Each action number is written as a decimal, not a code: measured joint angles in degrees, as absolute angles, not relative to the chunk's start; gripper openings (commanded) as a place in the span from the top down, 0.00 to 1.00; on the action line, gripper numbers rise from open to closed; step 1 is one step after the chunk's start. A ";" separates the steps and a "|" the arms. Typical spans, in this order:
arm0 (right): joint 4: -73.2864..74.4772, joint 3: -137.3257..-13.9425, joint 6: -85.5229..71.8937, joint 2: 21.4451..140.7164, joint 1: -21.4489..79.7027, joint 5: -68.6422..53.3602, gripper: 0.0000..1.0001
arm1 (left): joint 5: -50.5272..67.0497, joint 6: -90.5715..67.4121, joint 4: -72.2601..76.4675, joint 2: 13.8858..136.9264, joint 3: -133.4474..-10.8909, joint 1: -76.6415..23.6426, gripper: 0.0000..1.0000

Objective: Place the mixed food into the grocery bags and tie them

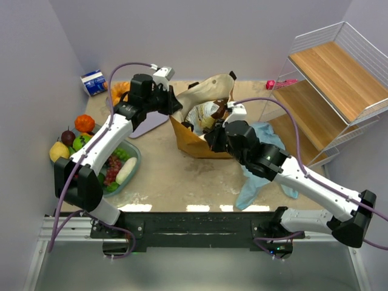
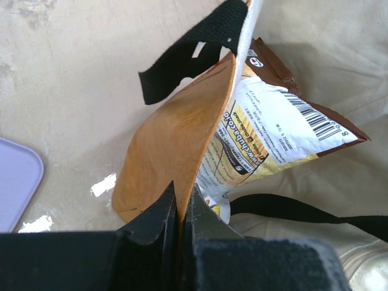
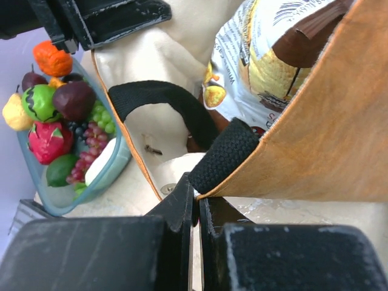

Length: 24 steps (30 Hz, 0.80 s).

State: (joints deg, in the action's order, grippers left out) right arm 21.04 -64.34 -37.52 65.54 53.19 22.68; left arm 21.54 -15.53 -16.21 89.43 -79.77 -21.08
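The mustard-tan tote bag (image 1: 193, 144) stands open at mid table. My left gripper (image 1: 174, 108) is shut on its left wall, seen in the left wrist view (image 2: 182, 191) pinching the tan fabric (image 2: 173, 139). My right gripper (image 1: 212, 137) is shut on the tote's rim (image 3: 303, 151) beside a black handle (image 3: 225, 159), as the right wrist view (image 3: 197, 189) shows. A brown snack packet (image 2: 273, 130) lies inside the tote. The light-blue plastic bag (image 1: 262, 165) lies under my right arm. An orange (image 1: 84, 123), plum (image 1: 68, 137), green watermelon (image 1: 82, 141) and yellow pear (image 1: 59, 151) sit at the left. The can is hidden.
A clear teal tub (image 1: 134, 162) with grapes and other fruit stands under my left arm. A lavender board (image 1: 148, 125) lies left of the tote. A blue carton (image 1: 94, 83) is at the back left. A wire shelf with wooden boards (image 1: 330, 79) fills the right.
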 measured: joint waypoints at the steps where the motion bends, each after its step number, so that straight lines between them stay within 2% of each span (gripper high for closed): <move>1: 21.10 -64.75 -37.28 65.91 53.17 22.20 1.00 | 21.50 -15.35 -16.21 89.43 -79.77 -20.97 1.00; 2: 21.65 -65.71 -36.95 66.67 53.10 21.21 0.93 | 21.47 -15.20 -16.21 89.41 -79.81 -20.80 1.00; 5: 23.18 -69.14 -35.83 69.43 53.12 20.03 0.90 | 22.37 -14.74 -16.91 89.41 -80.29 -19.18 1.00; 13: 23.29 -72.34 -32.42 70.78 50.68 20.10 0.96 | 24.23 -14.39 -19.59 89.58 -82.39 -14.52 1.00; 16: 23.14 -73.82 -30.72 73.97 48.21 20.01 1.00 | 23.24 -14.46 -19.57 89.62 -82.37 -14.24 1.00; 24: 22.17 -80.51 -26.46 84.82 42.54 19.97 1.00 | 19.03 -15.27 -14.50 87.59 -77.78 -13.67 1.00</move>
State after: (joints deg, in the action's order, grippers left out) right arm 22.17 -80.51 -26.46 84.82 42.54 19.97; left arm 19.03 -15.27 -14.50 87.59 -77.78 -13.67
